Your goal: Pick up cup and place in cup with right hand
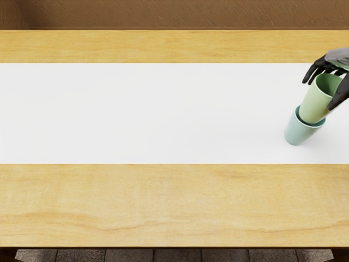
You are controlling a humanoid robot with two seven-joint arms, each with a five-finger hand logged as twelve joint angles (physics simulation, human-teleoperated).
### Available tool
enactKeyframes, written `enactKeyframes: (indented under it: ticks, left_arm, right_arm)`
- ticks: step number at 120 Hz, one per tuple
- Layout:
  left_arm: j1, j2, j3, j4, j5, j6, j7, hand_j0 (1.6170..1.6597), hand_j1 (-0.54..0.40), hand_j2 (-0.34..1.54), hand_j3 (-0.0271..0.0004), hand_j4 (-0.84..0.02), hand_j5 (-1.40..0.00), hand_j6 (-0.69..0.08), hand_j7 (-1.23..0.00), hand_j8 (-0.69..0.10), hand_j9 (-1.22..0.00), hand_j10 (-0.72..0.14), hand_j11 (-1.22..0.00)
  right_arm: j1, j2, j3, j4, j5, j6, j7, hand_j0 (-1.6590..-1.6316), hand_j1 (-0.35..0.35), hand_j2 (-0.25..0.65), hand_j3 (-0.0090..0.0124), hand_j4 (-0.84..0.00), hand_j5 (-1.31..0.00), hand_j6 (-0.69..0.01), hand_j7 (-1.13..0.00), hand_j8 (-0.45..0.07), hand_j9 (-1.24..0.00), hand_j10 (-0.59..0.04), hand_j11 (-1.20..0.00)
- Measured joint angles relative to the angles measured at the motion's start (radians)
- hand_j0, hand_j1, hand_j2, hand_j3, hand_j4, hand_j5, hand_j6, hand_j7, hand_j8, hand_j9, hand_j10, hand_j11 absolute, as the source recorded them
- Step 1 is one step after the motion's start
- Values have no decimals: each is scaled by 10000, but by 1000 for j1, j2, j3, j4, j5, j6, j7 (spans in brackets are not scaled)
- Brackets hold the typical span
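My R robot hand (337,59) is at the green cup's (314,105) rim; can't tell how far open or if it's gripping. Cup's lower end is in the blue cup (299,134), on worktop's (163,202) wht strip (163,112).

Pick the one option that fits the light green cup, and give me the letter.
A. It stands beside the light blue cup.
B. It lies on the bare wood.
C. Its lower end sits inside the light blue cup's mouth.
C: the light green cup's lower end disappears behind the near rim of the light blue cup.
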Motion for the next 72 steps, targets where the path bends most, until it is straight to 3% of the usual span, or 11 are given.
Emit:
enactKeyframes:
  ticks: [26, 72]
  left_arm:
    - [-1, 0, 0, 0, 0, 0, 0, 16581, 3489, -1, -1, 2, -1, 2, -1, 2, -1, 2, -1]
    - [0, 0, 0, 0, 0, 0, 0, 16581, 3488, 0, -1, 2, -1, 2, -1, 2, -1, 2, -1]
  right_arm:
    - [-3, 3, 3, 0, -1, -21, 0, -16569, 506, -417, 0, -3700, -5024, -3386, -4901, -2880, -4988, -3027, -4949]
    - [-4, 3, 4, 38, -2, -37, 0, -16578, 219, -550, 0, -3218, -4169, -3187, -4139, -3100, -4159, -3112, -4151]
